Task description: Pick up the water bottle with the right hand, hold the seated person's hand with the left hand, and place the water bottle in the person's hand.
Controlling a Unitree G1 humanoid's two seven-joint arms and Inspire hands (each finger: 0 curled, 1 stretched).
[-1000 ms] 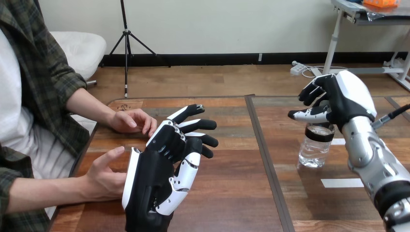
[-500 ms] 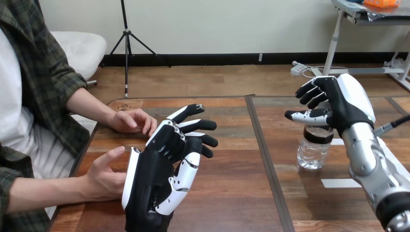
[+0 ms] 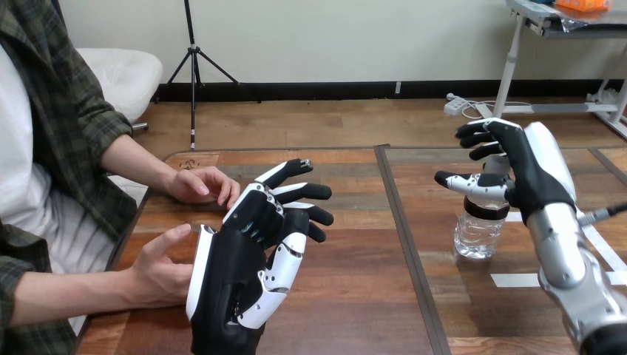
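Observation:
A clear plastic water bottle (image 3: 477, 231) stands upright on the right half of the table. My right hand (image 3: 526, 166) hovers around its top, fingers and thumb spread, not closed on it; the cap shows between them. My left hand (image 3: 248, 260) is raised at the table's left, fingers relaxed and pointing right. Just to its left is the person's near hand (image 3: 159, 266), palm toward my hand; whether they touch I cannot tell. The person's far hand (image 3: 201, 185) rests on the table behind.
A dark seam (image 3: 407, 237) divides the wooden table down the middle. White tape strips (image 3: 517, 279) lie on the right half near the bottle.
My right hand has opened a little, so its thumb and fingers now flank the bottle's top. The left hand and the person's hands have not moved.

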